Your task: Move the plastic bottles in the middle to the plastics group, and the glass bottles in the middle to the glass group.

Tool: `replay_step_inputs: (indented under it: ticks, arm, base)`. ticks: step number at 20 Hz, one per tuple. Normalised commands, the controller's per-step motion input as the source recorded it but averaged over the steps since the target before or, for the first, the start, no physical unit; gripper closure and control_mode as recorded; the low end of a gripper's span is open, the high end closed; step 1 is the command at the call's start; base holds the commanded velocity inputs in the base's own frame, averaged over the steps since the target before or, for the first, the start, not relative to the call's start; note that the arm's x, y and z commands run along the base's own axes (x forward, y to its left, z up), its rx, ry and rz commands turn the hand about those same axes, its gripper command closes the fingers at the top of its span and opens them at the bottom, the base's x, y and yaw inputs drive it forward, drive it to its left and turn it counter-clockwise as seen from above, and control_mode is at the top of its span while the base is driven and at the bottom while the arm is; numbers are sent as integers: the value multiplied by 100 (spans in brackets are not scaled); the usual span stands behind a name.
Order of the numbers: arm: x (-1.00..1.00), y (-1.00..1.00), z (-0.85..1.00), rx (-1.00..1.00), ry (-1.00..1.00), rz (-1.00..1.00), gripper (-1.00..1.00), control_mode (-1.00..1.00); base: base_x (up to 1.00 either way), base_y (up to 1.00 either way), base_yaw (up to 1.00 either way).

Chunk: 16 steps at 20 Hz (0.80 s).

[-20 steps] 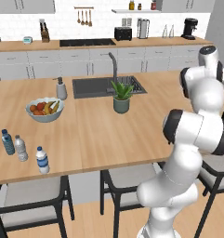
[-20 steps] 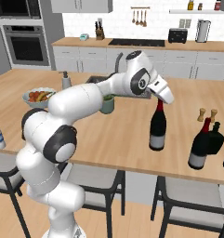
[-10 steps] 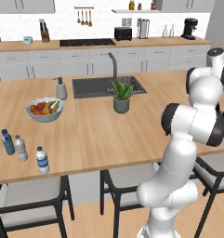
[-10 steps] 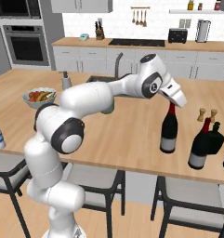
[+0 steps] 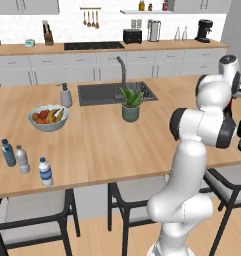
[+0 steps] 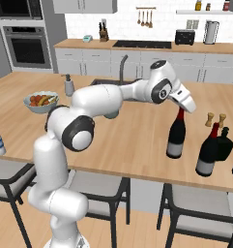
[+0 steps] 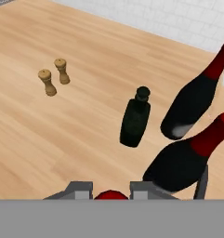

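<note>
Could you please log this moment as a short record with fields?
hand: closed on the red top of a wine bottle
held bottle: upright, base at the island counter
glass group: red-topped bottles and a dark squat bottle to its right
plastics group: three small bottles at the counter's left end
nearby: two wooden shakers

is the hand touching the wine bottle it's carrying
Touching. In the hand view the fingertips flank the red foil top of the wine bottle; the right base view shows the hand on its neck.

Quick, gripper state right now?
Gripper: shut on the wine bottle, clamped at its red foil top, bottle upright on the counter.
</note>
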Motion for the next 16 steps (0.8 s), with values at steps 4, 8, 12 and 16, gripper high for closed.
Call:
replay_step_inputs:
  ticks: [4,8,12,16]
  arm:
    - [32,-41,0,5,0,0,100,-100]
    - [28,-36,0,4,0,0,100,-100]
    - [21,-18,0,2,0,0,100,-100]
    - [10,-7,0,0,0,0,100,-100]
  base:
    - [0,0,0]
    - [0,0,0]
    - [0,0,0]
    - [0,0,0]
